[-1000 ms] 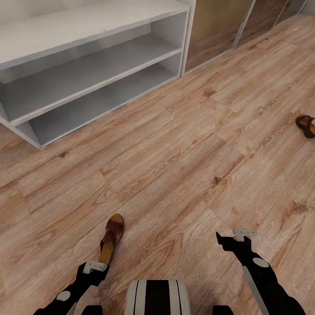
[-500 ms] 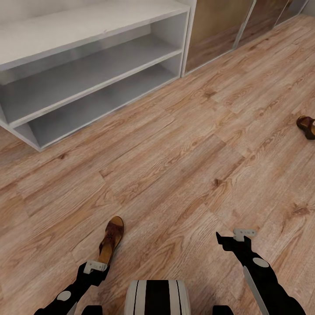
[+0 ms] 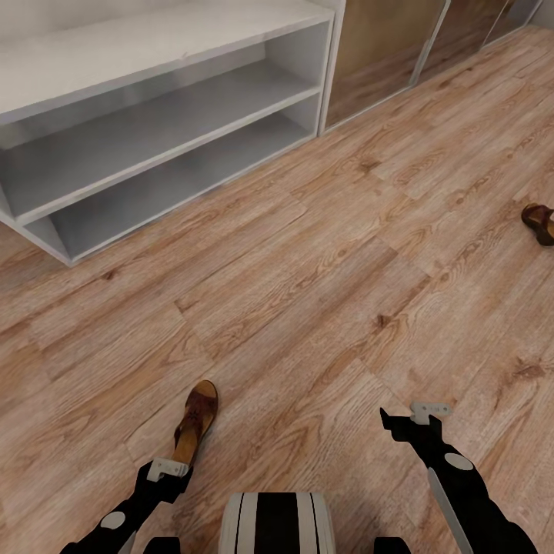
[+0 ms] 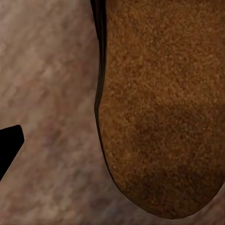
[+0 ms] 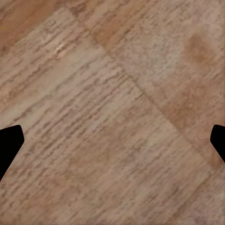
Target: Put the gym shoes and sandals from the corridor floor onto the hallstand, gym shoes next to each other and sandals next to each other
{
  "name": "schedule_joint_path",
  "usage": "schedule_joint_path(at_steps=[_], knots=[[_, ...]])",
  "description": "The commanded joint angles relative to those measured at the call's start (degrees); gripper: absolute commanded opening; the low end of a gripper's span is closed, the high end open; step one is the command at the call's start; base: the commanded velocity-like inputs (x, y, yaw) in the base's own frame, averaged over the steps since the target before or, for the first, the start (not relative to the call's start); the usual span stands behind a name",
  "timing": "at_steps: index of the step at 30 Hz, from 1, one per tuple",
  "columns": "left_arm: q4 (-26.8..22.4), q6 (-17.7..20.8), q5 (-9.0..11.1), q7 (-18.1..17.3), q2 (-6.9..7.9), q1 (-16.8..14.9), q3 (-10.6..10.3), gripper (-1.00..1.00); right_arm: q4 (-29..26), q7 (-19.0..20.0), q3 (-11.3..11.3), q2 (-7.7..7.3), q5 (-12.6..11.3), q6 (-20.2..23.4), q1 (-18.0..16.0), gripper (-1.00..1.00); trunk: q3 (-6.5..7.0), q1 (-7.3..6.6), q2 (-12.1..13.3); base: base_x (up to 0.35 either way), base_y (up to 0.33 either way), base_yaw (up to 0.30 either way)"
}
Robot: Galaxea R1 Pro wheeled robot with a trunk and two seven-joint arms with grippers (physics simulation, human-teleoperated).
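Note:
One dark brown sandal (image 3: 196, 422) with a tan footbed lies on the wood-plank corridor floor (image 3: 308, 292), just ahead of my left gripper (image 3: 165, 471). The left wrist view looks straight down on this sandal's heel end (image 4: 159, 108), with one black fingertip (image 4: 9, 145) beside it, apart from it. The left gripper is open. A second sandal (image 3: 539, 223) lies at the right edge of the head view. My right gripper (image 3: 415, 417) hangs open over bare floor (image 5: 112, 117). The pale grey-white two-tier shoe rack (image 3: 169, 154) stands at the back left, both tiers bare. The gym shoes are out of view.
Tall panels with brown fronts (image 3: 381, 54) stand to the right of the rack. My own trunk (image 3: 277, 523) sits at the bottom middle of the head view. Open floor stretches between the rack and both sandals.
A second ago the whole head view shifted very slightly, so the camera moved. Both arms and the sandals have stayed put since.

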Motion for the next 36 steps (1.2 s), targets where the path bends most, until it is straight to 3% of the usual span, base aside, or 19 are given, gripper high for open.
schedule_joint_path(at_steps=[1,26,36], knots=[[0.03,-0.25,-0.56,0.15,0.01,-0.04,-0.04,-1.0,-0.08,0.01,-0.02,-0.01,-0.4,0.28,-0.01,1.0,-0.03,-0.01,-0.01,0.0,0.0,0.0],[-0.06,-0.32,-0.47,0.42,0.08,-0.11,-0.04,-1.0,-0.08,0.01,-0.02,-0.01,-0.4,0.28,-0.01,1.0,-0.03,-0.01,-0.01,0.0,0.0,0.0],[-0.09,-0.41,-0.47,0.42,0.17,-0.08,0.04,-1.0,0.25,0.09,-0.07,-0.07,-0.22,0.19,-0.01,1.0,2.19,-0.27,0.12,0.0,0.0,0.0]])
